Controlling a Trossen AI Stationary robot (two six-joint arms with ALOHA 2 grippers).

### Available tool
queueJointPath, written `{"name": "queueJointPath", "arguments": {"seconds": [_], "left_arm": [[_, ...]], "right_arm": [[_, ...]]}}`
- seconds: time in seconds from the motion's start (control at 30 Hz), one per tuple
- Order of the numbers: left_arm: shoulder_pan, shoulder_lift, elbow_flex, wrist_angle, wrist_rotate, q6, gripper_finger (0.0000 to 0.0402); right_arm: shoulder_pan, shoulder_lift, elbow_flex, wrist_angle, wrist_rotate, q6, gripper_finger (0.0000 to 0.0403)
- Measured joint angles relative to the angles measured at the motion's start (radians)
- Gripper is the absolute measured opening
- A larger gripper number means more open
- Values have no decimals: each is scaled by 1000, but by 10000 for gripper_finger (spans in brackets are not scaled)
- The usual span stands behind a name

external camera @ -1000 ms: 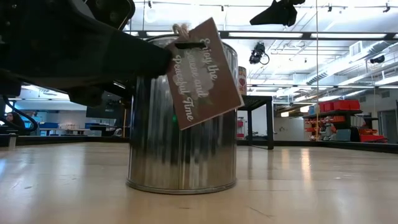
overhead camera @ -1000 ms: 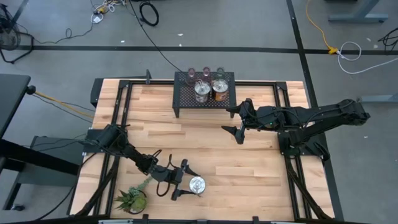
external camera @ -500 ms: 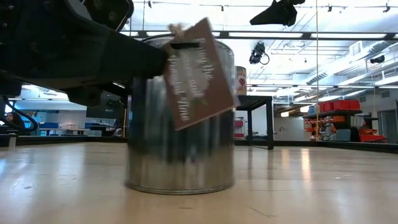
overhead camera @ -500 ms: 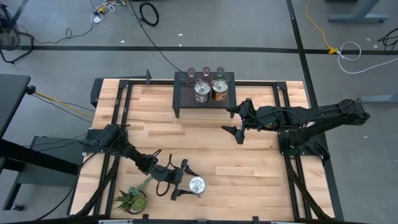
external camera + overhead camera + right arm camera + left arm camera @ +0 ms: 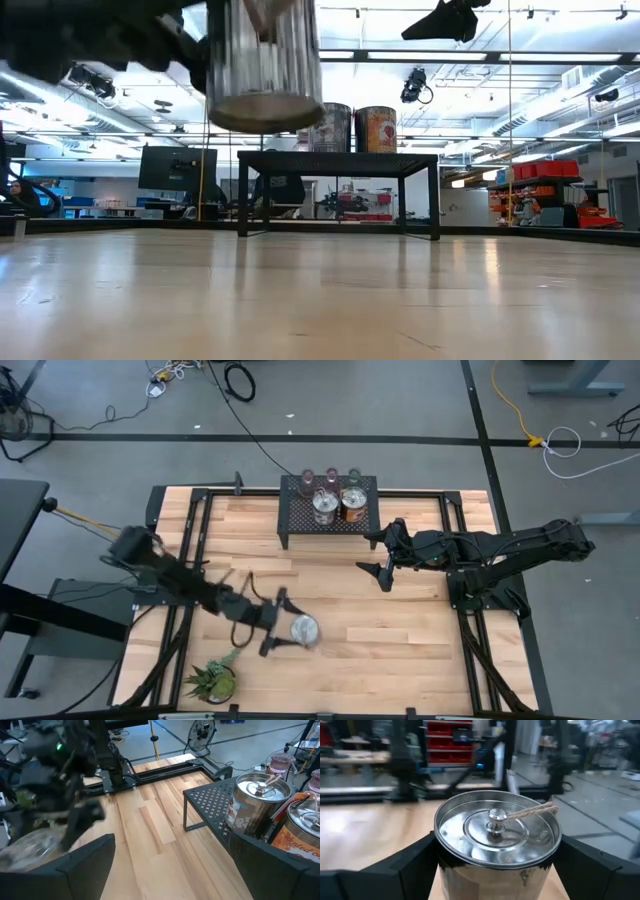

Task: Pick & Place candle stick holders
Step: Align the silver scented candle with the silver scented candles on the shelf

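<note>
The silvery candle stick holder [image 5: 303, 628] hung clear of the table [image 5: 400, 650], raised above the wood in the low view, gripped between the fingers of the left gripper [image 5: 284, 630] over the table's front-left part. From the left wrist view, the two dark fingers [image 5: 395, 865] pressed against either side of the tin, whose lid carried a small knob and a twine string. Near it, at the front edge, stood the spiky green plant [image 5: 212, 682]. Farther back, the black mesh rack [image 5: 328, 510] bore a silvery tin [image 5: 324, 506], a coppery tin [image 5: 353, 504] and three small tinted cups [image 5: 331, 477]. The right gripper [image 5: 381, 556] hovered just beside the rack's right front corner, its fingers spread wide and holding nothing.
</note>
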Motion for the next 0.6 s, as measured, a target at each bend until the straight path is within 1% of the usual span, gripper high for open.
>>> {"name": "queueJointPath", "arguments": {"seconds": [0.1,0.2,0.3,0.47,0.53,0.6], "left_arm": [[62,-162,-34,-176,-34,27,341],[140,-315,-39,-351,-44,62,341],[226,-448,-38,-460,-37,101,341],[375,-607,-37,-551,15,147,341],[441,-644,-37,-593,35,149,341],[508,-653,-37,-614,72,155,341]], "right_arm": [[0,0,0,2,0,0,389],[0,0,0,3,0,0,389],[0,0,0,4,0,0,389],[0,0,0,5,0,0,389],[0,0,0,6,0,0,389],[0,0,0,6,0,0,389]]}}
